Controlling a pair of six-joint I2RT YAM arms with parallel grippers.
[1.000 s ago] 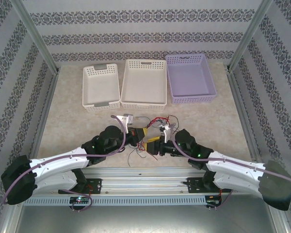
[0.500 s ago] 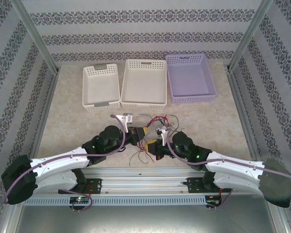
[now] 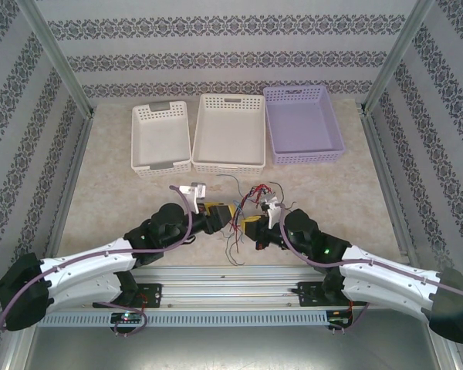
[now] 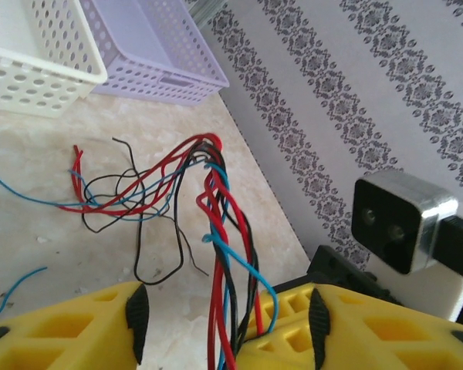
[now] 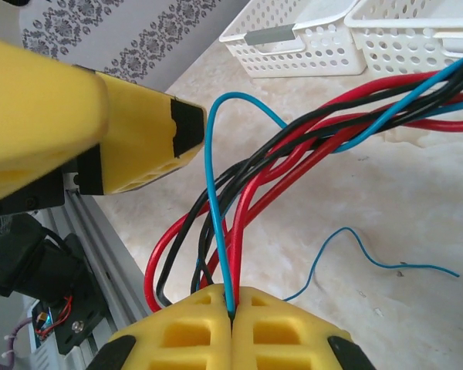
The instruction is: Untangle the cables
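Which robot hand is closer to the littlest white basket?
Left. The left gripper sits in front of the small white basket, slightly to its right; the right gripper is farther right, beyond the cables.

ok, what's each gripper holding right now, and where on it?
Right gripper is shut on the cables, pinching a blue strand at its fingertips. Left gripper is open; strands only pass between its fingers.

Nothing can be read anywhere — no text, label, brand or number. The walls (image 3: 216, 46) carry ornament print only, the three baskets (image 3: 228, 131) at the desk's (image 3: 332, 193) far edge are unmarked, and the cables (image 4: 218, 262) are plain red, black and blue.
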